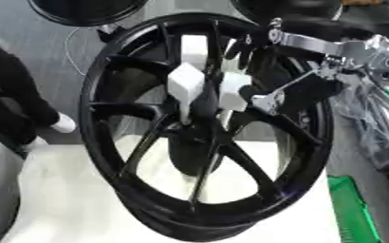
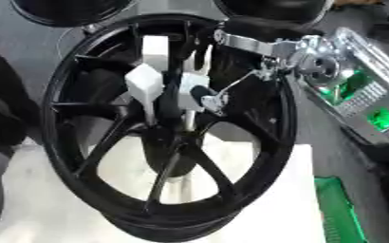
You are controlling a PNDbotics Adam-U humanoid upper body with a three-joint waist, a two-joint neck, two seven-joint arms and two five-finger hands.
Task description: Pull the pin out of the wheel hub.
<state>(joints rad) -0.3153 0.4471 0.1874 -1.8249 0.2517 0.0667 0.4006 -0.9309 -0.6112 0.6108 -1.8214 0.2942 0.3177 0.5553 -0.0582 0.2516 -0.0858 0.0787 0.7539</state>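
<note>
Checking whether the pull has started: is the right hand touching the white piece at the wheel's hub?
Cannot tell. In the left eye view the right hand overlaps the white piece inside the wheel, but the fingers' contact is hidden.

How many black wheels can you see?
3. One big wheel lies on the white table in the middle. Parts of two more show at the top: one on the left, one on the right. Others may be hidden.

the right hand is reaching in from the upper right to the white block at the centre of the black wheel hub, which is lying flat on the white surface.
</note>
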